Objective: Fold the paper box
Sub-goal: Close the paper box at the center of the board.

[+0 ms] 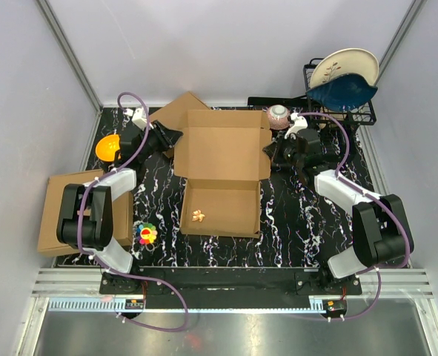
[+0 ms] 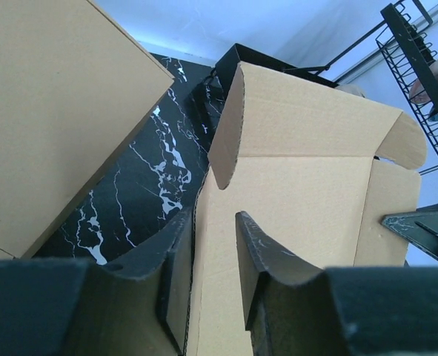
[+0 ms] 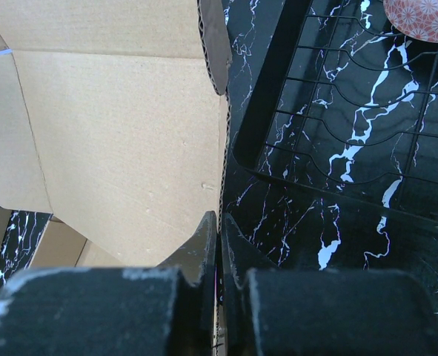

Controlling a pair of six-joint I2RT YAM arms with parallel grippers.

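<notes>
**Both arms at the side walls of the open cardboard box**

The table (image 1: 300, 215) is black with white veins like marble. The paper box (image 1: 222, 159) lies open in the middle of the frame, the lid part toward the top. It is brown corrugated cardboard with raised side walls, rounded tabs and a cut slit.

The left arm (image 1: 118, 182) rises from its base at the lower left and bends toward the upper centre. It brings the left tool (image 1: 165, 138) to the left wall of the box. In the left wrist view this tool (image 2: 213, 219) stands partly open. Its two dark fingers (image 2: 257, 274) are on either side of the wall's wavy edge, with a clear gap on the inner side.

The right arm (image 1: 337, 185) is folded in the same way from the lower right. The right tool (image 1: 273, 152) is at the right wall. Seen from its own wrist, the right tool (image 3: 219, 219) is almost fully closed and pinches the thin edge of the wall.

A flat tan cardboard slab (image 1: 59, 215) lies at the left of the frame, under the left arm. A smaller plain cardboard box (image 1: 176, 111) sits above the paper box. A black wire rack (image 1: 352, 113) at the upper right holds a white plate (image 1: 348, 63) and a blue bowl (image 1: 344, 93). An orange bowl (image 1: 107, 146) is at the left, and a pink patterned cup (image 1: 279, 115) is beside the rack.
</notes>
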